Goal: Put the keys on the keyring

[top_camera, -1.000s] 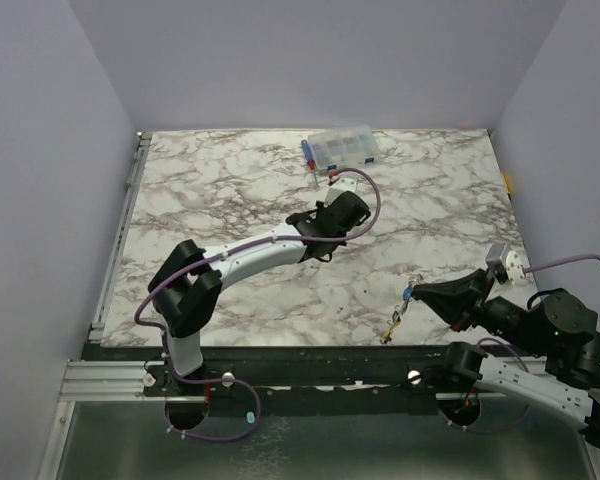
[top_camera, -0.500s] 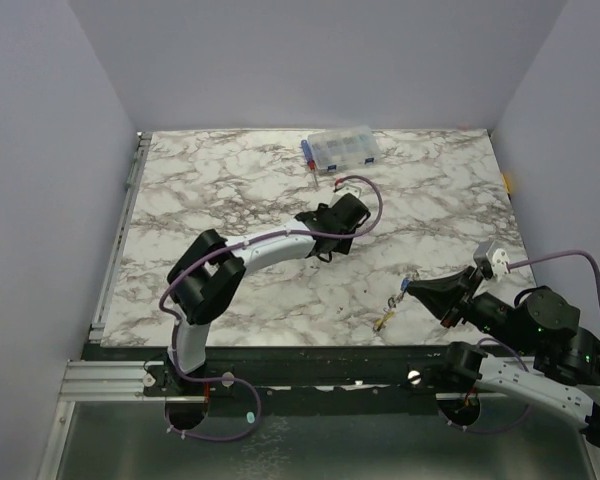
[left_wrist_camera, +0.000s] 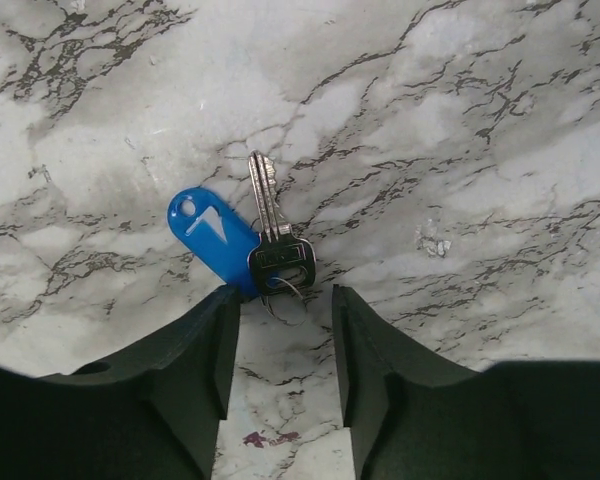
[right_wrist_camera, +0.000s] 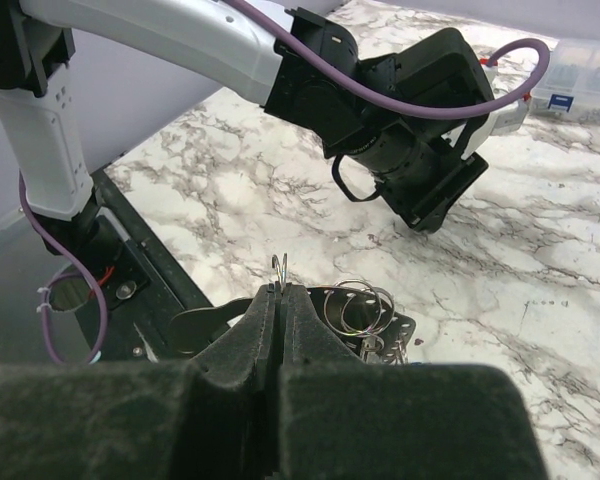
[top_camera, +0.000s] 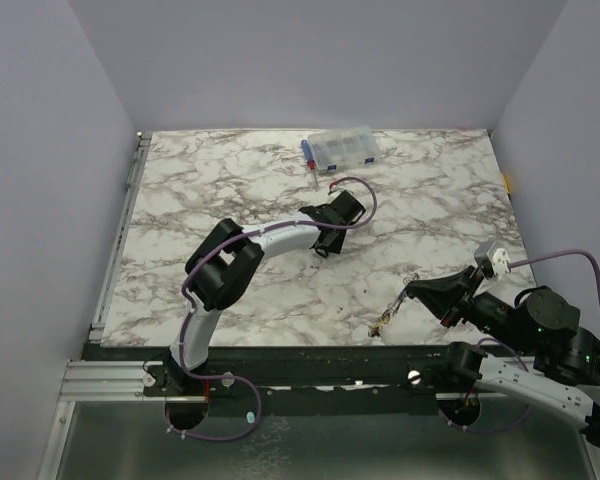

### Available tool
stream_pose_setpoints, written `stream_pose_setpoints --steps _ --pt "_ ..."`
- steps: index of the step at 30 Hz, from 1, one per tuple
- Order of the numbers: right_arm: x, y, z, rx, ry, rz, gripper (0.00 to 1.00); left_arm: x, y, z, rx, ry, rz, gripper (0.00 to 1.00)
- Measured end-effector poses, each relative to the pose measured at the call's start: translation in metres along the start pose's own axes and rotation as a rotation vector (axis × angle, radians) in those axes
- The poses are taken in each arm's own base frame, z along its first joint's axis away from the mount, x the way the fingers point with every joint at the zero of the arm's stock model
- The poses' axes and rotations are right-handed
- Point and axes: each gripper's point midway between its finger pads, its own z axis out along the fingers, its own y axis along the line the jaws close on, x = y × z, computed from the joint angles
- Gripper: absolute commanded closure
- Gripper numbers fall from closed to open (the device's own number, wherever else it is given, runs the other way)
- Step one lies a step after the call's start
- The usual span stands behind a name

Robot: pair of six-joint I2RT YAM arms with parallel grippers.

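Top external view first. Shows the left gripper [top_camera: 323, 245] out at mid-table on a long reach, low over the marble table [top_camera: 210, 190], short of the clear compartment box [top_camera: 340, 148] at the far edge. Places the right gripper [top_camera: 410, 291] near the front edge, well apart from the left and off to its right, with the keyring [top_camera: 395, 305] trailing from its tips toward the near edge. Leaves bare marble between the two grippers, so room enough for a carry across.

Left wrist view next. Finds the fingers [left_wrist_camera: 195, 380] spread and holding nothing. Puts the loose key [left_wrist_camera: 269, 210] flat on the marble straight ahead, just beyond the tips, with its dark head nearest and its blade pointing directly away along the gripper's own line. Notes a blue tag [left_wrist_camera: 212, 237] joined at the head and angled off to the upper left, and a small wire loop [left_wrist_camera: 288, 290] right at the mouth of the gap. Makes the left arm plainly the nearer one. Calls, by judgement, for a short advance and a close across the head.

Right wrist view last. Shows the fingertips pressed together, pinching a thin upright wire of the keyring, with more rings bunched just to the right. Cannot tell where the ring splits.
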Motion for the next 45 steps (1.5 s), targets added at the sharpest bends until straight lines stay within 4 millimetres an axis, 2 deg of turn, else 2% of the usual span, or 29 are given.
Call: stream_pose_setpoints --steps 6,16,26,30,33,45 --pt "0.0 -0.001 0.0 0.006 0.0 -0.001 1.0 0.0 0.0 0.002 0.012 0.007 -0.012 0.7" --pt "0.0 -0.002 0.0 0.01 0.001 -0.001 0.99 -0.001 0.005 0.003 0.007 0.011 -0.02 1.0" --pt "0.0 -0.004 0.0 0.019 -0.001 -0.002 0.99 0.003 0.005 -0.004 0.041 0.013 0.01 1.0" --pt "0.0 -0.006 0.0 0.032 -0.002 -0.006 0.99 0.009 0.001 -0.021 0.092 0.023 0.063 1.0" --pt "0.001 -0.009 0.0 0.048 0.003 -0.018 0.99 0.007 0.001 -0.042 0.138 0.004 0.106 1.0" --pt "0.002 -0.016 0.002 0.068 0.013 -0.102 0.99 -0.026 -0.001 -0.159 0.362 -0.229 0.3 1.0"
